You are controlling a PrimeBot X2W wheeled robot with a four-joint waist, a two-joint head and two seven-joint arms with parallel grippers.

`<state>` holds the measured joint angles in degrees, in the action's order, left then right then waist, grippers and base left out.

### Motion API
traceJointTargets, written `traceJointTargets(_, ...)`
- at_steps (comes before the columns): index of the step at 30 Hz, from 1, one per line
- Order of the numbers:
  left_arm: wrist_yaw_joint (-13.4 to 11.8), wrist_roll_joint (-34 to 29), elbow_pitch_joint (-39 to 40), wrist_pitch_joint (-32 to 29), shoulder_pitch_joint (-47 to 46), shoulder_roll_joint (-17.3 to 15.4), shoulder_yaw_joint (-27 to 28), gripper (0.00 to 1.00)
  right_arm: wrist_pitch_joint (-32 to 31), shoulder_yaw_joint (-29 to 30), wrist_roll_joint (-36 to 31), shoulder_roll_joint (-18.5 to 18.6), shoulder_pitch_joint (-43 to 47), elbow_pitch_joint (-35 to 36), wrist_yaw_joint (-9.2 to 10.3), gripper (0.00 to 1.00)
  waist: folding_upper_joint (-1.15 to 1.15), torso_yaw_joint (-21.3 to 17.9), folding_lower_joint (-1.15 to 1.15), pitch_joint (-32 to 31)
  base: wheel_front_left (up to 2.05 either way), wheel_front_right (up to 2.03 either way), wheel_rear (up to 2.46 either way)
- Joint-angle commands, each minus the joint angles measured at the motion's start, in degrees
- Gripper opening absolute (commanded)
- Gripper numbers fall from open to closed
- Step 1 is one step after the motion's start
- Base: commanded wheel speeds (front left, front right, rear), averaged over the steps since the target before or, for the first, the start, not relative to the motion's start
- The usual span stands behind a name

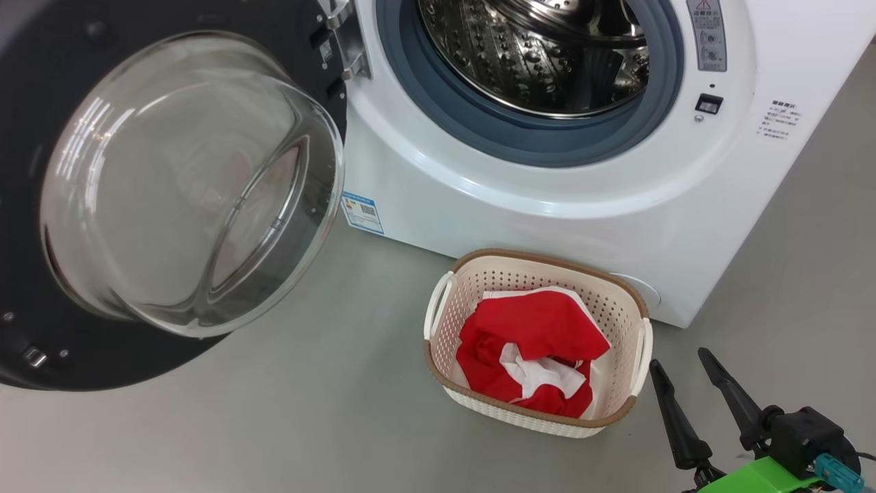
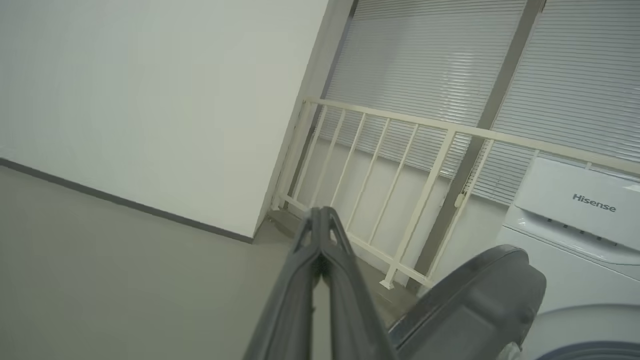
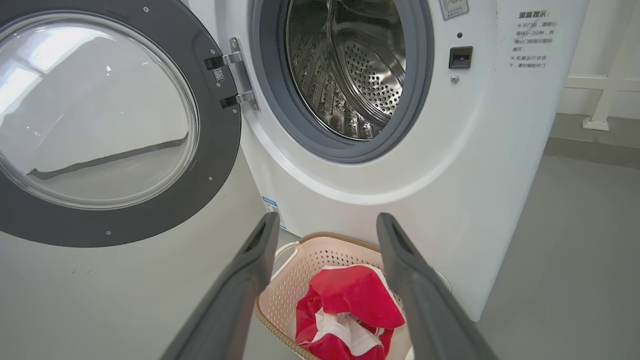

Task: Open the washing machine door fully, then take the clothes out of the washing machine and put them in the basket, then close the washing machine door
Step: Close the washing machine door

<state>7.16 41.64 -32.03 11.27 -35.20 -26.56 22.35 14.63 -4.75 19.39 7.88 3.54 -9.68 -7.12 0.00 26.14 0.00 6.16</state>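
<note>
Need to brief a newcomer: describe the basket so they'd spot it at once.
Find the big white washing machine with its round door swung open. On the grey floor just before its front stands the basket: small, cream, perforated, brown-rimmed, holding red and white clothes.

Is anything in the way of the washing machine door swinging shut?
Nothing visible. The washing machine door stands wide open, nothing hangs out of the drum, and the clothes lie in the basket, low on the floor, seemingly under the door's sweep.

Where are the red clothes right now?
In the head view, the red clothes lie in the basket on the floor, just in front of the washing machine and right of its open door.
</note>
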Motion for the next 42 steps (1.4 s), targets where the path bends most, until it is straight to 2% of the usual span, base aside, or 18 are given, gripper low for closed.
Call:
traceJointTargets(1, 0.32, 2.52, -2.04, -2.67, -3.25, -4.75, 1.82, 0.0, 0.37, -1.32, -1.02, 0.67, -1.54, 1.41, -0.36, 1.0, 0.0, -0.4, 0.0, 0.7, 0.0, 0.0, 0.0)
traceJointTargets(6, 0.32, 7.58, -10.81, -14.35, -6.87, -7.91, -0.47, 0.0, 0.37, -1.35, -1.04, 0.44, -1.62, 1.39, -0.36, 1.0, 0.0, -0.31, 0.0, 1.2, 0.0, 0.0, 0.0)
traceJointTargets(11, 0.32, 12.33, -14.43, -24.41, -8.27, -10.02, -1.96, 0.0, 0.37, -1.31, -1.08, 0.36, -1.3, 1.47, -0.36, 1.0, 0.0, 0.06, 0.0, 1.28, 0.0, 0.0, 0.0)
traceJointTargets(20, 0.33, 20.59, -17.02, -40.26, -8.38, -9.9, -2.15, 0.0, 0.37, -1.59, -1.03, 0.78, -1.47, 1.32, -0.36, 1.0, 0.0, 0.41, 0.0, 1.21, 0.0, 0.0, 0.0)
traceJointTargets(27, 0.33, 23.94, -14.74, -45.66, -6.16, -9.14, -2.55, 0.0, 0.37, -1.91, -0.94, 0.96, -1.25, 1.31, -0.36, 1.0, 0.0, 0.02, 0.0, 0.87, 0.0, 0.0, 0.0)
traceJointTargets(42, 0.33, 29.6, -1.44, -54.65, 1.11, -7.76, -5.95, 0.0, 0.37, -1.69, -0.97, -0.06, -0.8, 1.07, -0.36, 1.0, 0.0, -0.66, 0.0, -0.57, 0.0, 0.0, 0.0)
